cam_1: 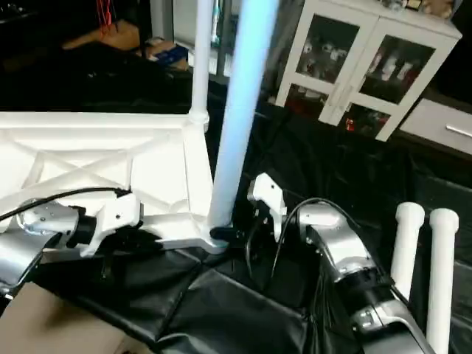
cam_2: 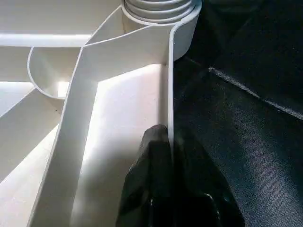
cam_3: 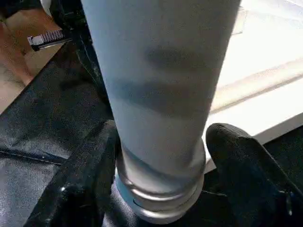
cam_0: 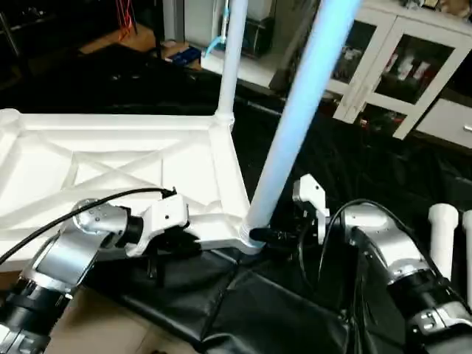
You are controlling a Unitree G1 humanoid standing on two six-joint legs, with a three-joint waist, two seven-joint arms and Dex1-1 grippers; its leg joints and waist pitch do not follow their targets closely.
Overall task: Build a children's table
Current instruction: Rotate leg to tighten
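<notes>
The tabletop (cam_0: pixel 125 166) lies upside down on a black sheet (cam_0: pixel 243 310), its ribbed, X-braced underside facing up. Two legs stand in its corner sockets: the far leg (cam_0: pixel 232 55) rises upright from the far corner on the robot's right, and the near leg (cam_0: pixel 299 110) rises from the near corner on that side, leaning away to the right. The left pincer (cam_2: pixel 171 142) is clenched on the tabletop's side wall — one black finger (cam_2: pixel 149 179) on the inner face, the other on the outer face, just short of the near socket. The right pincer (cam_3: pixel 158 161) straddles the foot of the near leg, a finger (cam_3: pixel 85 175) on each side of the tube just above its ridged end; the right one stands slightly off the tube, and whether the left one touches it I cannot tell. Two spare legs (cam_1: pixel 424 258) lie side by side on the sheet beyond the right forearm, well apart from the tabletop. A white cabinet (cam_1: pixel 369 66) with glass doors stands behind.
</notes>
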